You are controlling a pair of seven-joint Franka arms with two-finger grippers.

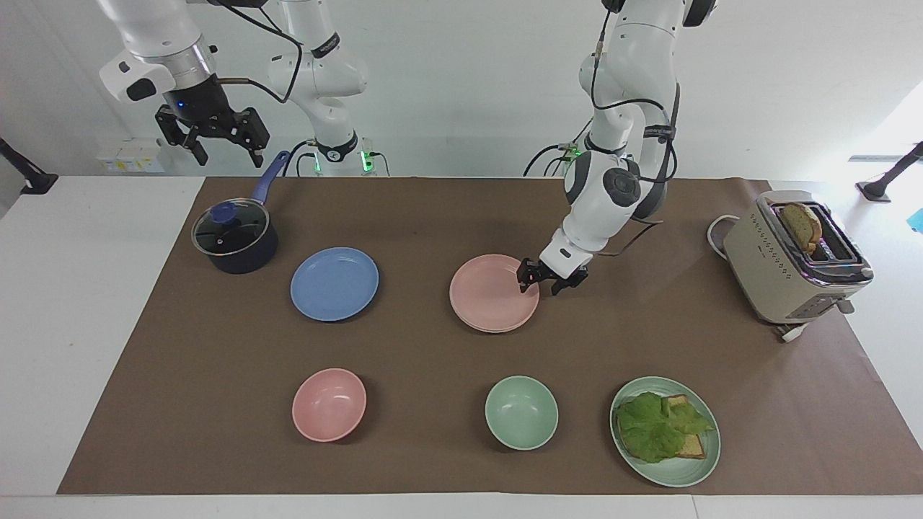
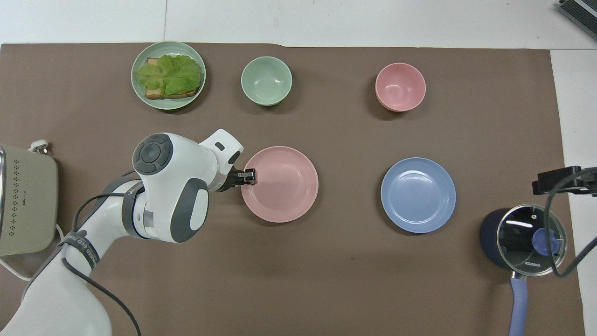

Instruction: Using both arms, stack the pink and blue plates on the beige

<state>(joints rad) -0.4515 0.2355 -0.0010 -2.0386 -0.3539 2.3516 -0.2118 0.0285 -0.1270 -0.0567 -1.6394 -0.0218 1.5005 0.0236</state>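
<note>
The pink plate (image 1: 490,292) (image 2: 282,184) lies flat on the beige plate (image 1: 496,331), of which only a thin pale edge shows under it. My left gripper (image 1: 539,285) (image 2: 247,176) stands open at the pink plate's rim on the left arm's side, one finger over the rim and one outside it, holding nothing. The blue plate (image 1: 334,283) (image 2: 418,194) lies alone on the mat, beside the stack toward the right arm's end. My right gripper (image 1: 227,153) hangs open and empty in the air above the pot's end of the mat; only part of it (image 2: 564,179) shows in the overhead view.
A dark pot with a glass lid (image 1: 234,238) (image 2: 522,238) stands near the blue plate. A pink bowl (image 1: 329,404), a green bowl (image 1: 521,412) and a green plate (image 1: 692,472) with bread and lettuce line the edge farthest from the robots. A toaster (image 1: 786,267) sits at the left arm's end.
</note>
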